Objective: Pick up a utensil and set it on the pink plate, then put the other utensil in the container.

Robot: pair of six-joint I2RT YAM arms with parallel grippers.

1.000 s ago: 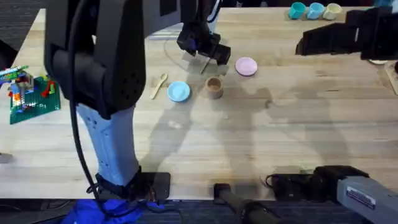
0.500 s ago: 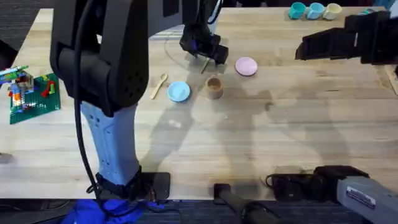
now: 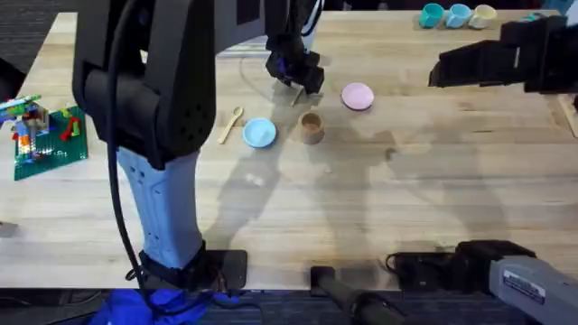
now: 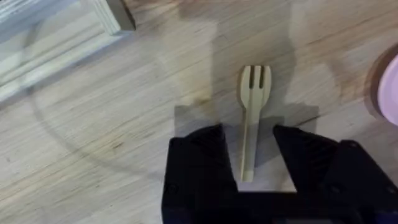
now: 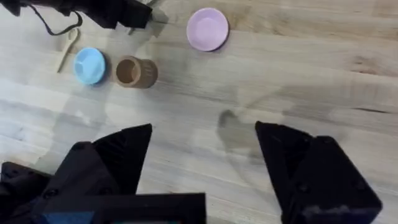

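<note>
The wooden fork (image 4: 252, 112) lies flat on the table, tines pointing away from my left gripper (image 4: 247, 142). That gripper is open, with one black finger (image 4: 202, 152) on each side of the fork's handle and a gap on both sides. From above, the left gripper (image 3: 302, 81) hovers over the fork (image 3: 297, 96), just left of the pink plate (image 3: 358, 96). The brown cup (image 3: 311, 126) stands below the fork, and the wooden spoon (image 3: 231, 124) lies left of a blue plate. My right gripper (image 5: 202, 158) is open, high over bare table, holding nothing.
A light blue plate (image 3: 259, 134) sits between spoon and cup. A white tray (image 4: 56, 37) lies beyond the fork. A toy brick model (image 3: 41, 131) stands at the left edge; small coloured cups (image 3: 456, 14) stand at the far right.
The left gripper has stayed in place over the fork. The right arm barely moved. The fork, spoon, cup and plates have not moved.
</note>
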